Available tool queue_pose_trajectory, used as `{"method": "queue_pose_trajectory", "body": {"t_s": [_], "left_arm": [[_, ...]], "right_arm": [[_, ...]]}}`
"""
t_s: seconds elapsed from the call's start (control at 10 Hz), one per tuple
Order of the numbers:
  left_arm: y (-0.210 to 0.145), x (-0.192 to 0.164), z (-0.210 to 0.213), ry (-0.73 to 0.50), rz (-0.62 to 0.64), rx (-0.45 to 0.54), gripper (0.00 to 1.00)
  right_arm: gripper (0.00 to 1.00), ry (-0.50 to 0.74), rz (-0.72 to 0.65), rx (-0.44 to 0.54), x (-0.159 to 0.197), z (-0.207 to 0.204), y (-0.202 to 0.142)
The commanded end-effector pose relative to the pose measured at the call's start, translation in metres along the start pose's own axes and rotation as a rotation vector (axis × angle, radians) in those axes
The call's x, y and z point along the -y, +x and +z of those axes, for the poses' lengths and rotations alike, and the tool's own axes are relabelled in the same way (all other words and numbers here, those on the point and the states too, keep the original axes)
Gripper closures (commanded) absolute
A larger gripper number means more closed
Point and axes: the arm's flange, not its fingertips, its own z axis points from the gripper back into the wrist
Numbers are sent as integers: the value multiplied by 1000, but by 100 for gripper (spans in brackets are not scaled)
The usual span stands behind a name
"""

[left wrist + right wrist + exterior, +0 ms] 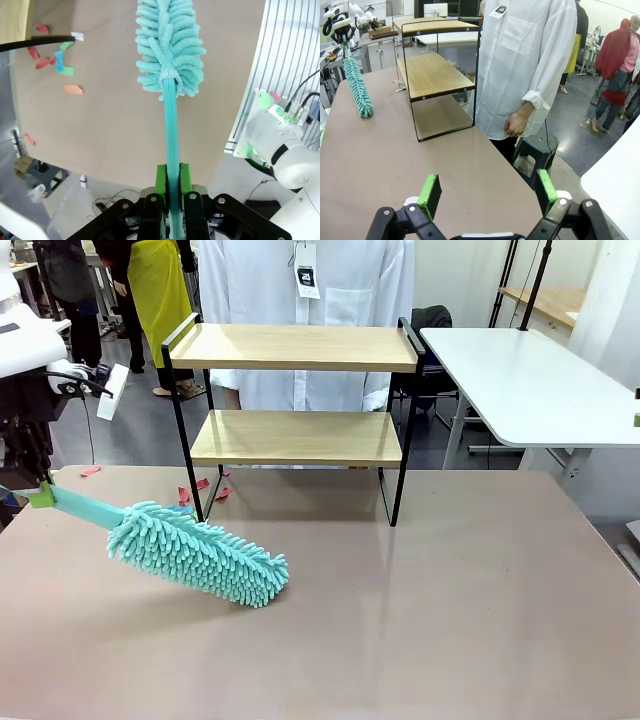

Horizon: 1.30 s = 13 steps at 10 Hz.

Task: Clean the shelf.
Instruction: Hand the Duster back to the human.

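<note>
gripping the teal handle of a fluffy duster (197,554), the left end effector (170,186) is clamped tight near the bench's (420,620) left edge. the right end effector (487,192) gapes wide, holding nothing. the shelf (296,392) stands at the far edge, near the middle.

The scene is lit evenly and brightly from above, so only soft, pale shadows are seen on the table (420,620) under the duster (195,552) and the shelf (296,390), and no strong glare is found on the matte top. The front view is sharp across the whole picture, while the white coat (530,60) of the person is a little overexposed. In both wrist views straight lines are bent toward the edges by the wide lens, and the near fingers (431,192) are slightly soft.
</note>
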Motion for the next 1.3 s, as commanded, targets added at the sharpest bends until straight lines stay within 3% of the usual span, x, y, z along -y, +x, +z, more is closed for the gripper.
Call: {"method": "queue_pose_trajectory", "body": {"t_s": [0.0, 0.2, 0.5, 0.8, 1.2], "left_arm": [[-20, -3, 13, 0, 32, 67, 87], [-23, -5, 0, -70, 14, 235, 87], [-28, -5, -16, -127, 16, 439, 87], [-27, -3, -47, -161, 28, 609, 87], [-15, -2, -84, -175, -3, 802, 87]], "right_arm": [[0, 64, -15, 39, -6, 1, 21], [0, 224, -1, 129, -43, -18, 80], [0, 379, -63, 222, -102, -51, 128], [0, 508, -228, 272, -165, -106, 131], [0, 439, -218, 314, -215, -165, 93]]}}
